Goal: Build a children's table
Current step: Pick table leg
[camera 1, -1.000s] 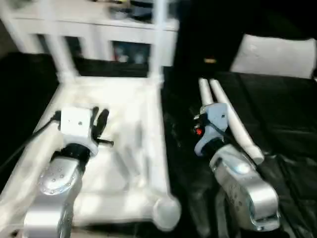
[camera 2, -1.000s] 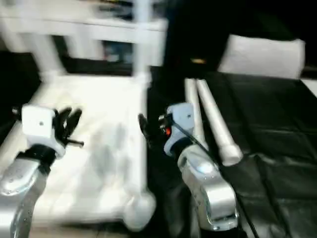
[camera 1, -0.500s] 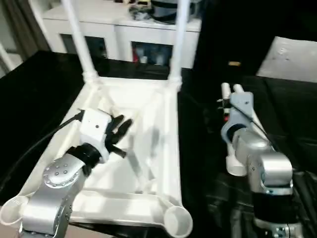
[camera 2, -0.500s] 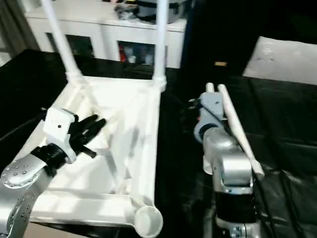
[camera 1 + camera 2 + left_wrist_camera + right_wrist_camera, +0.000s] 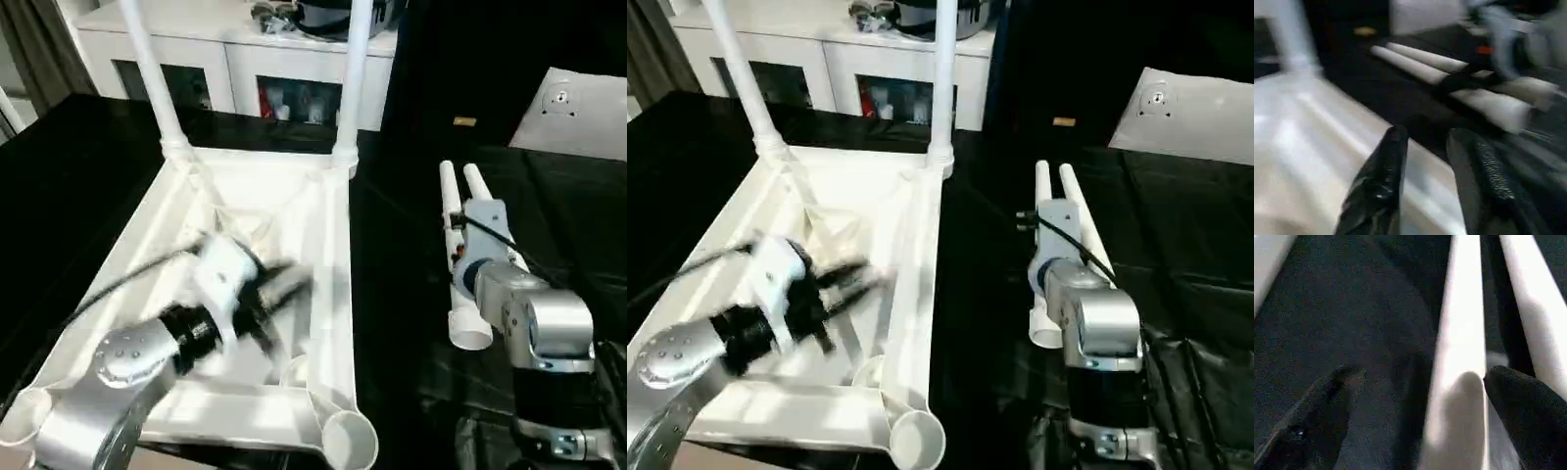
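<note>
While 2 legs (image 5: 345,88) stand socketed, right gripper (image 5: 1415,416) straddles a loose leg (image 5: 1462,357).

1. The upturned table top (image 5: 328,225) is plain white, as are the two legs (image 5: 350,78) standing in its far sockets.
2. The two loose legs (image 5: 1462,333) are white on a black cloth (image 5: 88,157); one lies between the right gripper's (image 5: 1415,406) black fingers (image 5: 1528,406).
3. The left gripper's (image 5: 1425,161) fingers (image 5: 1383,171) are glossy black (one pad finely ribbed), over the white top.
4. Both forearms are silver.
</note>
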`<state>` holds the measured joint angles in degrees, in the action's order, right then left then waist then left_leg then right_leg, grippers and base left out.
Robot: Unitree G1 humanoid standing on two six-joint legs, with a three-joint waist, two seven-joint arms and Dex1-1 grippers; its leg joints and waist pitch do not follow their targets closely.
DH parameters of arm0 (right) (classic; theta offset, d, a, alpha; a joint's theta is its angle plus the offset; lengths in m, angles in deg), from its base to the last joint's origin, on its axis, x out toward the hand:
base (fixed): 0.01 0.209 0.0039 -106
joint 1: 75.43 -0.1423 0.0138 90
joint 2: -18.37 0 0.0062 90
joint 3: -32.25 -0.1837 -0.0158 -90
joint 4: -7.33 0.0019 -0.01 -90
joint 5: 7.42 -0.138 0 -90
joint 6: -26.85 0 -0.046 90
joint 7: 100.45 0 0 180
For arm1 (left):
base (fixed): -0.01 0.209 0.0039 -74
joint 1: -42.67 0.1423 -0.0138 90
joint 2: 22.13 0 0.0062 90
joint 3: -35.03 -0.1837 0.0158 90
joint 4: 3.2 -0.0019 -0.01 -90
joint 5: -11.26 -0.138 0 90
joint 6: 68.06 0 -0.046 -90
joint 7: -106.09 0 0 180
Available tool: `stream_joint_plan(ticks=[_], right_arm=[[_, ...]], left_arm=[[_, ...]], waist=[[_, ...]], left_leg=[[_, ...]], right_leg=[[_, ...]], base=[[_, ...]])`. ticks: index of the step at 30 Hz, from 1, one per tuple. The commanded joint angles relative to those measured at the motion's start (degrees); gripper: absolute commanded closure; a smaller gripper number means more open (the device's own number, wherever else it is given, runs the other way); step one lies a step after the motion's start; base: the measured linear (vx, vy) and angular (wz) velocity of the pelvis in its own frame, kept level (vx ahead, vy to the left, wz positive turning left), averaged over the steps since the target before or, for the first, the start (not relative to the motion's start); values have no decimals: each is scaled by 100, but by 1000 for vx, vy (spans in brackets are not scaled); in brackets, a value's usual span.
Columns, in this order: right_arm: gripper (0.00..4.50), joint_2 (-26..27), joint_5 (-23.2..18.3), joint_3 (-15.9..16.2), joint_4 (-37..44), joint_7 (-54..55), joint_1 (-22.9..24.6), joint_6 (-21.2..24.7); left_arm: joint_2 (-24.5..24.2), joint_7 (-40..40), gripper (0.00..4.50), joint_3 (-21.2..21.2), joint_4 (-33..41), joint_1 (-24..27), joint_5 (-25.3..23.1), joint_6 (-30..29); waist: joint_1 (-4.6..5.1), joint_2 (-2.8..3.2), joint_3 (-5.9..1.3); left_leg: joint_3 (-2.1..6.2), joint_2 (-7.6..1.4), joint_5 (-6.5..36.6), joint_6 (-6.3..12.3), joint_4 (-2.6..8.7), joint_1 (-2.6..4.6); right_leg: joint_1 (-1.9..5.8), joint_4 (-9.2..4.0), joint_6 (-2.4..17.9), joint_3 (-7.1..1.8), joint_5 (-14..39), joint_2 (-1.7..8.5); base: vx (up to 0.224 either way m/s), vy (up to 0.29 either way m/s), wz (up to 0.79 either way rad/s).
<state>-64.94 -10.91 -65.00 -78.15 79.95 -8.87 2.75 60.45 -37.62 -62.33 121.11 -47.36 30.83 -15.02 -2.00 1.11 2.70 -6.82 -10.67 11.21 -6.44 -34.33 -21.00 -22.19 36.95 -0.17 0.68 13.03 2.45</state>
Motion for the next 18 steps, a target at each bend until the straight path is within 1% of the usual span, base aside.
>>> stream_joint_plan(ticks=[1,2,3,5,6,7,8,9,10,11,12,13,16,17,18], right_arm=[[0,-10,28,-81,145,62,73,263],[0,-11,26,-81,156,73,76,355],[0,20,13,-137,145,102,62,443],[0,63,-4,-233,65,134,25,562],[0,64,-3,-241,45,134,18,574],[0,92,-74,-357,-22,84,-39,741],[0,94,-88,-378,-60,73,-57,789],[18,93,-92,-387,-77,68,-70,837],[29,97,-102,-412,-82,63,-78,888],[36,99,-125,-435,-81,47,-87,953],[39,103,-134,-446,-69,40,-83,986],[62,148,-164,-531,-66,42,-83,1075],[74,176,-211,-601,-57,4,-38,1200],[84,199,-223,-640,-45,5,-35,1237],[91,254,-244,-743,-28,10,-24,1313]], left_arm=[[-83,144,291,-95,107,13,88,-109],[-81,161,291,-110,129,12,162,-162],[-103,193,291,-153,144,-6,193,-192],[-163,233,291,-211,160,-39,232,-266],[-176,236,291,-218,162,-44,237,-283],[-196,212,291,-239,128,-114,218,-289],[-195,203,291,-247,98,-148,201,-275],[-203,202,286,-251,83,-171,200,-276],[-224,211,284,-271,89,-205,179,-275],[-208,191,284,-262,90,-238,192,-282],[-203,179,284,-259,98,-242,201,-285],[-223,195,284,-265,112,-277,224,-299],[-268,220,284,-287,135,-326,251,-328],[-247,216,284,-258,137,-338,292,-337],[-254,217,284,-235,141,-345,313,-350]], waist=[[-1,-3,-274],[7,-12,-269],[14,-38,-266],[12,-31,-257],[11,-30,-259],[29,-110,-255],[18,-65,-259],[22,-60,-252],[24,-59,-251],[37,-105,-251],[23,-91,-261],[25,-93,-266],[29,-102,-274],[25,-91,-276],[24,-95,-276]], left_leg=[[-125,-32,756,-335,382,17],[-124,-33,862,-358,391,19],[-130,-32,895,-363,391,20],[-126,-39,1001,-369,401,27],[-124,-40,1007,-376,401,28],[-138,-41,1008,-361,401,22],[-128,-41,1021,-371,403,39],[-135,-42,1037,-373,399,41],[-133,-47,1038,-387,400,41],[-140,-50,1019,-381,402,34],[-135,-53,973,-390,401,45],[-134,-55,907,-402,400,39],[-139,-50,777,-416,391,29],[-141,-51,745,-427,389,36],[-142,-50,733,-433,389,33]], right_leg=[[233,-484,606,-193,644,268],[237,-496,590,-194,844,274],[234,-507,575,-194,926,269],[210,-521,518,-196,1198,274],[210,-523,506,-194,1236,273],[210,-534,482,-199,1290,267],[200,-526,472,-194,1367,272],[187,-539,469,-198,1393,272],[187,-541,469,-197,1390,270],[192,-546,461,-199,1370,264],[191,-527,461,-196,1312,267],[198,-515,485,-194,1183,268],[213,-495,516,-196,923,264],[214,-489,528,-197,840,260],[218,-487,537,-195,812,260]], base=[[0,0,0],[0,0,0],[0,0,0],[0,0,0],[0,0,0],[0,0,0],[0,0,0],[0,0,0],[0,0,0],[0,0,0],[0,0,0],[0,0,0],[0,0,0],[0,0,0],[0,0,0]])
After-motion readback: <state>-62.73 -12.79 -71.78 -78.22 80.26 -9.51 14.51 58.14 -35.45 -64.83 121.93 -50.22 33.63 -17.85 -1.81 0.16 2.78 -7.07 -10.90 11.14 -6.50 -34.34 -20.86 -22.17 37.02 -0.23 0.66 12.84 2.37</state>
